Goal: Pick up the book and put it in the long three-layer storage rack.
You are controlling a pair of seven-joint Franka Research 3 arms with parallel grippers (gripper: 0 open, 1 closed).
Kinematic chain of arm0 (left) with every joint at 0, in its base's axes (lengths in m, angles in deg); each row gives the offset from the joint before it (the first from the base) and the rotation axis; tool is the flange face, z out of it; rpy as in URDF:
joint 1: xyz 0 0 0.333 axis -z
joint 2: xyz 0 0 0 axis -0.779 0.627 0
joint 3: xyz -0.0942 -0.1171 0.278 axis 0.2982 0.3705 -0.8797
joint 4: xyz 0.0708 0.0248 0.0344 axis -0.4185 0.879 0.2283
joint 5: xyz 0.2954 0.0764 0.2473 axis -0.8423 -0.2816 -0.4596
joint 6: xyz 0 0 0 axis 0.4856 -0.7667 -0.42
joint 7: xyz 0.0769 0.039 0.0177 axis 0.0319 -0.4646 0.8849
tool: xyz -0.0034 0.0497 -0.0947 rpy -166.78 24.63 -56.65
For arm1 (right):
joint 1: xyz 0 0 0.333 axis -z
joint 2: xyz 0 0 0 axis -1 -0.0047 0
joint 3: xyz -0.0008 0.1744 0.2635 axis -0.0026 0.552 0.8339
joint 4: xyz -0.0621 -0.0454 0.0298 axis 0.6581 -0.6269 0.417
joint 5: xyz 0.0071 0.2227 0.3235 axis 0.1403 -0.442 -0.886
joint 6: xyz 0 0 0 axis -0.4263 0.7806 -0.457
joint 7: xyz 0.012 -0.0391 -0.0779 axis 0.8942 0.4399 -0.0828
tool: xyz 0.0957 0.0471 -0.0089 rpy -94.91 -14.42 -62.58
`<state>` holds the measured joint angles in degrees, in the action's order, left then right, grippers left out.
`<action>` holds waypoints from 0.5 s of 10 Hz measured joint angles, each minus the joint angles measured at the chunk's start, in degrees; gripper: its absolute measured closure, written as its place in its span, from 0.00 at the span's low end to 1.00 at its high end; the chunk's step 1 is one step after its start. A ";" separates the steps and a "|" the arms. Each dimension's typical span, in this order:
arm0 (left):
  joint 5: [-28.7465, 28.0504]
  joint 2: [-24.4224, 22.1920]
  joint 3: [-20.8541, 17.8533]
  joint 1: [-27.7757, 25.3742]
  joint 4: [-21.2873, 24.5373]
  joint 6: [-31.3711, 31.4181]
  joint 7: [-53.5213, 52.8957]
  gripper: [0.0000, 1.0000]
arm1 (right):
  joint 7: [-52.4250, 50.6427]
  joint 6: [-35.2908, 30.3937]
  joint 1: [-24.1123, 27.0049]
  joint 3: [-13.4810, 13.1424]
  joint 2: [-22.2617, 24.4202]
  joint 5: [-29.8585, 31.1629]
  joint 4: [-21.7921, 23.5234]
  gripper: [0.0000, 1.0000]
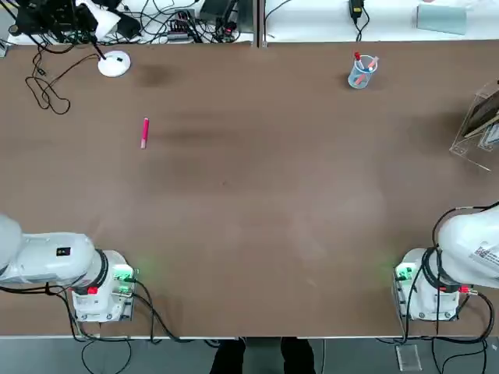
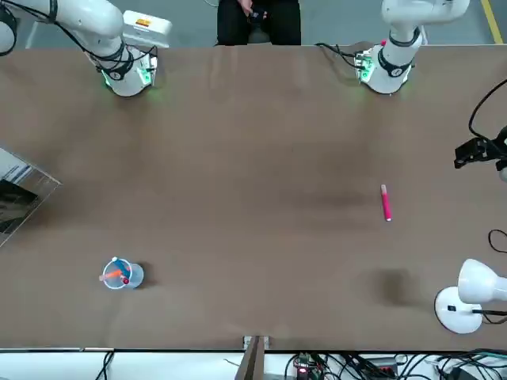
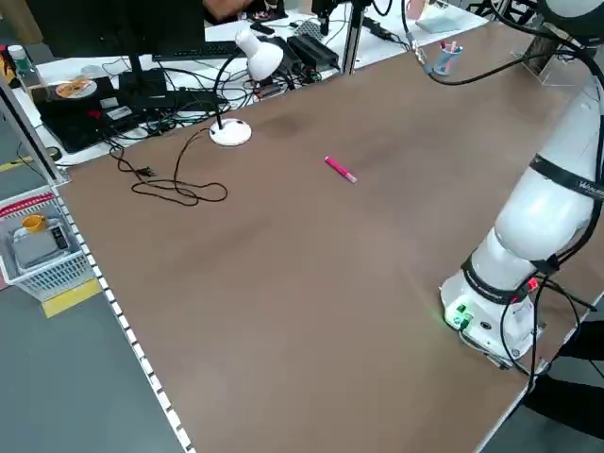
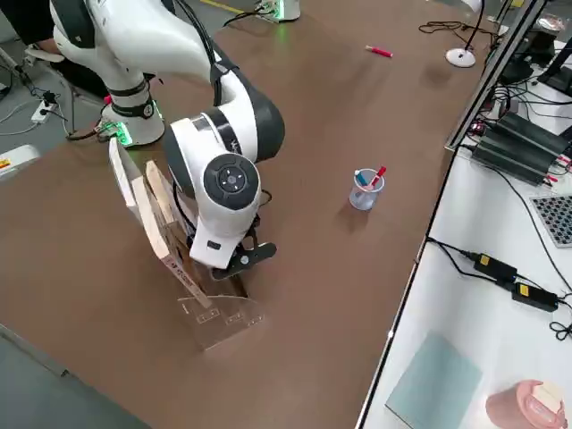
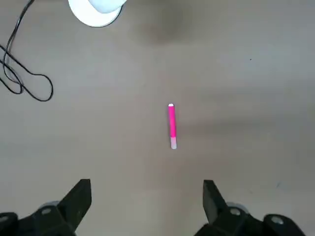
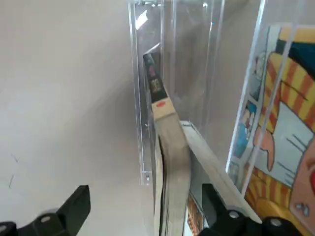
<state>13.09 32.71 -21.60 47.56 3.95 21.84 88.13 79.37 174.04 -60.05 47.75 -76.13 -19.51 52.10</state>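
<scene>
The book [image 6: 167, 142] stands on edge inside the clear three-layer storage rack [image 6: 141, 98], its tan page edges up and a dark end farther off. My right gripper [image 6: 145, 209] hovers over it, open, with its fingers [image 6: 74, 206] apart on either side and not touching it. In the right side view the rack [image 4: 223, 317] sits on the table under the right arm's wrist, with the book [image 4: 161, 228] leaning in it. In the top view the rack [image 1: 475, 128] is at the right edge. My left gripper [image 5: 145, 201] hangs open high above the table.
A second book with a striped cartoon cover [image 6: 285, 123] stands in the rack beside the first. A pink pen [image 1: 145, 132] lies at the left, a white lamp [image 1: 114, 64] and cables at far left, a clear pen cup [image 1: 361, 72] at far right.
</scene>
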 joint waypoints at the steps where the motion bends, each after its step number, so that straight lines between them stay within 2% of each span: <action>1: -0.01 0.00 0.00 0.00 0.00 0.01 -0.02 0.00 | -0.01 -0.83 -0.33 0.01 0.06 0.00 -0.41 0.00; 5: -0.02 0.00 0.01 0.00 -0.01 0.04 -0.02 0.00 | 0.01 -3.66 -2.50 -0.02 0.89 0.01 -2.85 0.00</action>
<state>13.07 32.71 -21.60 47.56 3.94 21.88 88.10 79.38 170.38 -62.55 47.72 -75.24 -19.50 49.25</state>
